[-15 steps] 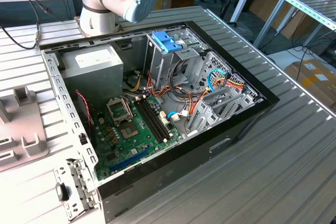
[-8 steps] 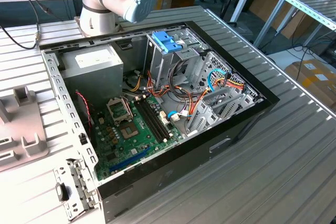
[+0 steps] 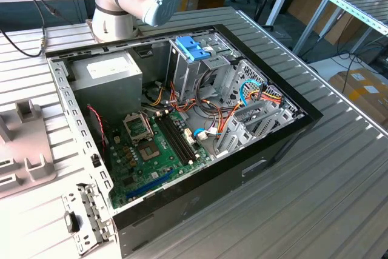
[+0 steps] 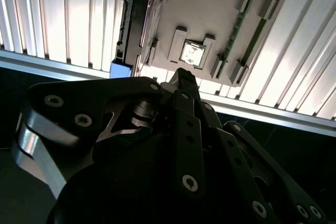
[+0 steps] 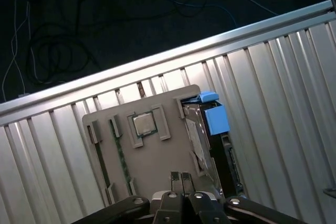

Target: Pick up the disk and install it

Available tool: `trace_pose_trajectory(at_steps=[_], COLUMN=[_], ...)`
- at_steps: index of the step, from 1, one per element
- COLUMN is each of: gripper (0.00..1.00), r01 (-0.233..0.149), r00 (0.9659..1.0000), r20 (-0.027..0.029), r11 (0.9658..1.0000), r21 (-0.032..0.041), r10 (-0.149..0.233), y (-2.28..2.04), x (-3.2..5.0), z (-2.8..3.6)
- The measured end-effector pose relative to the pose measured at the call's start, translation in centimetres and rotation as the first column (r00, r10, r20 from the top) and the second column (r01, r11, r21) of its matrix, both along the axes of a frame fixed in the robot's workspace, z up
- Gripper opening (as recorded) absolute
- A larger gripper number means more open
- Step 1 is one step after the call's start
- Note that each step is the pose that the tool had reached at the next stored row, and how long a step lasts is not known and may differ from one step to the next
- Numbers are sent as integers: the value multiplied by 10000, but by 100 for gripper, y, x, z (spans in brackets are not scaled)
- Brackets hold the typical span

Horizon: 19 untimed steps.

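The disk (image 4: 134,24) stands on its edge in a slot at the side of a grey holder plate (image 4: 220,3) on the ribbed metal table; it is dark with blue rails and a blue end tab. In the first wrist view the disk (image 5: 220,145) sits just to one side of my gripper (image 5: 181,178). The black gripper (image 4: 186,77) hovers above the holder, apart from the disk, its fingers pressed together with nothing between them.
The holder also carries a square processor chip (image 5: 142,124) and thin memory sticks (image 4: 257,30). In the exterior view the open computer case (image 3: 182,119) lies on the table, with a metal drive cage topped by a light blue latch (image 3: 193,48). The table edge rail (image 5: 157,64) is close by.
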<state>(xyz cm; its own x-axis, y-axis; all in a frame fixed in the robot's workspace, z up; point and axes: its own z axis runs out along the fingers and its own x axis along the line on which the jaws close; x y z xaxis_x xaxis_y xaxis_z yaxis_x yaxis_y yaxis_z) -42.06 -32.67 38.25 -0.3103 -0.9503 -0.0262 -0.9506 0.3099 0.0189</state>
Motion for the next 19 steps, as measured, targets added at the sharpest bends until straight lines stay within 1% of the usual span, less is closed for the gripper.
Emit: trace_pose_trajectory(at_steps=[3, 9, 19], gripper=[11, 11, 11], r01=[-130, -528, -1075], r00=[9999, 9986, 9942], r20=[0, 0, 0], r11=[9999, 9986, 9942], r21=[1, 0, 0], r10=[130, 528, 1075], y=[0, 0, 0], x=[0, 0, 0], z=[0, 0, 0])
